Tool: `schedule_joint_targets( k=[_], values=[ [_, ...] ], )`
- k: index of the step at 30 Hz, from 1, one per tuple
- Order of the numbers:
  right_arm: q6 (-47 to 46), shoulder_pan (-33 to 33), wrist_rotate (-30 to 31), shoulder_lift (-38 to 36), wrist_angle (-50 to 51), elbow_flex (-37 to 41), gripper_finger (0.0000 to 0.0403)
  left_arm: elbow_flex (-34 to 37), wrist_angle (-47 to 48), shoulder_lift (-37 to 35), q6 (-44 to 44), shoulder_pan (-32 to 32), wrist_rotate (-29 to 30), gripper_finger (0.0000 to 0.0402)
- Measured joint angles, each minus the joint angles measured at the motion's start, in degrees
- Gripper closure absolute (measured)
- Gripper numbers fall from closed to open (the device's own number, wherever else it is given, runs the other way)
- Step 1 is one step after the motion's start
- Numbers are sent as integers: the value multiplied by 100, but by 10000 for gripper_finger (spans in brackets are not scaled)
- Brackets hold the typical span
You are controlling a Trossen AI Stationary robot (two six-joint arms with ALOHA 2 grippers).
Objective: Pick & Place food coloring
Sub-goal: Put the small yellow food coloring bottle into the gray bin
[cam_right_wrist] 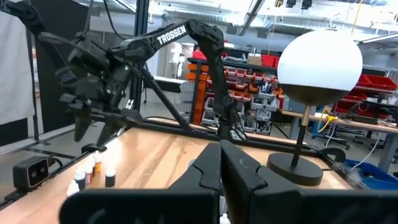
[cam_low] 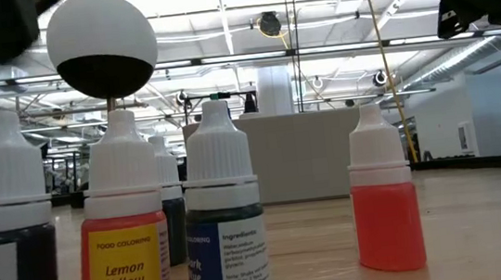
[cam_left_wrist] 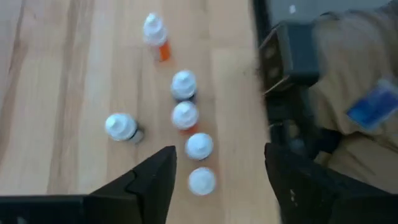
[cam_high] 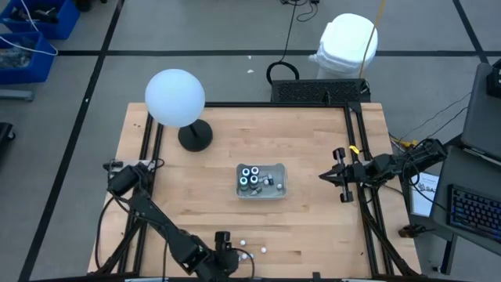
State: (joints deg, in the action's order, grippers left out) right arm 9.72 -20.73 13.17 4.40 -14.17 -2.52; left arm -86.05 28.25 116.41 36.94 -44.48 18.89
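My left hand [cam_left_wrist: 217, 177] is hovering above the near edge of the pale wooden worktop [cam_high: 313, 227], its two dark fingers [cam_left_wrist: 152, 180] standing wide apart and holding nothing. Directly beneath it, small white-capped food coloring bottles [cam_left_wrist: 185, 116] are standing upright on the wood in a loose cluster; one with an orange-red body [cam_left_wrist: 155, 36] is standing a little apart from the others. In the low view, these bottles are filling the foreground: one is bearing a yellow label reading "Lemon Yellow" [cam_low: 122, 235], one is showing a dark blue label [cam_low: 224, 219], and one unlabelled bottle holding red liquid [cam_low: 384, 191] is standing to the right.

At the worktop's centre, a clear rectangular plastic tray [cam_high: 279, 188] is containing four small dark round jars with pale ring tops [cam_high: 250, 178] at its left end, with smaller items beside them that I cannot identify.

My right hand [cam_high: 324, 177] is waiting above the right part of the worktop, well apart from the tray, its fingers pressed together and gripping nothing.

A lamp with a white spherical shade and a black round base [cam_high: 177, 102] is standing at the far left.
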Motion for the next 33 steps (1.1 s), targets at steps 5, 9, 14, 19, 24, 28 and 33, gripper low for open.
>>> schedule_joint_targets(
  k=[5,9,14,19,24,28,33],
  values=[
    [17,0,0,-2,9,0,403,12,125,10,368,30,65,143],
    [19,0,-1,-2,-2,0,403,11,257,78,574,13,-89,149],
    [19,0,-4,2,19,0,403,12,210,166,527,-5,-174,166],
    [1,0,-2,2,32,2,403,15,274,211,497,-5,-268,179],
    [-97,0,-2,6,76,2,403,15,331,211,506,-5,-255,183],
    [-145,0,0,7,90,2,403,15,347,211,453,-5,-255,183],
    [-154,0,0,7,125,2,403,15,463,211,466,51,-239,183]
  ],
)
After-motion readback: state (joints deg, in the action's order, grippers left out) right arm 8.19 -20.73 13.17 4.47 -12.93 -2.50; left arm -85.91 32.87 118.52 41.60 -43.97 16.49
